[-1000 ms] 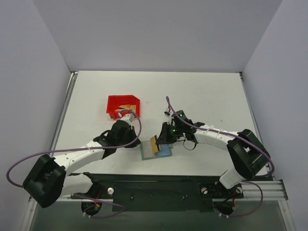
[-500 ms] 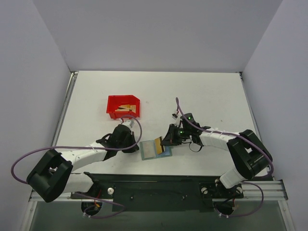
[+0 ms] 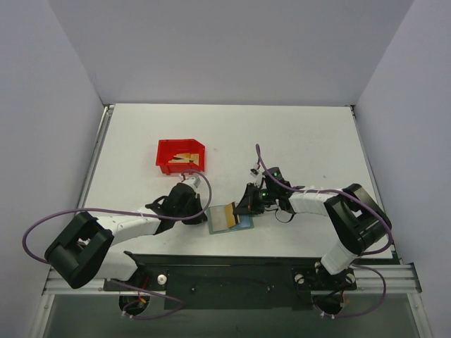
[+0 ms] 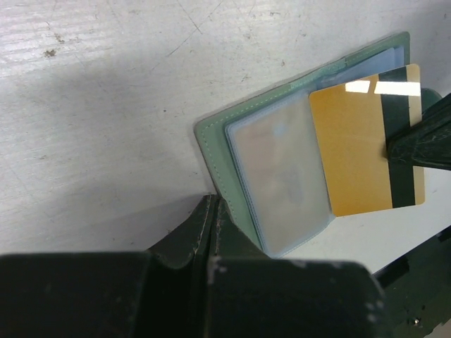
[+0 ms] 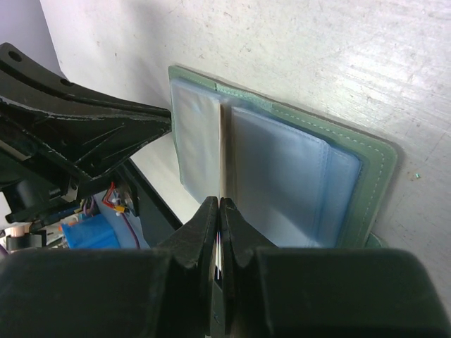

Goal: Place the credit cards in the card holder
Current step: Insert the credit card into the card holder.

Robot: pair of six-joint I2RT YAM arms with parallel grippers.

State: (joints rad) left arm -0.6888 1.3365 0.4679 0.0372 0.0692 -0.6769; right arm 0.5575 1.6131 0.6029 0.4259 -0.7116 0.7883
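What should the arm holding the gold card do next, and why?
Probably ease the credit card edge-first into a clear pocket of the card holder. The right gripper pinches the card by its striped end. It lies over the open pockets, not visibly inside one. The left gripper sits closed at the holder's edge, likely steadying it.

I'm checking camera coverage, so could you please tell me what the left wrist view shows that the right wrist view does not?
Only the left wrist view shows the flat gold face and dark stripe of the credit card. Only the right wrist view shows that card edge-on, pinched in the shut right gripper. Both show the open card holder on the white table.
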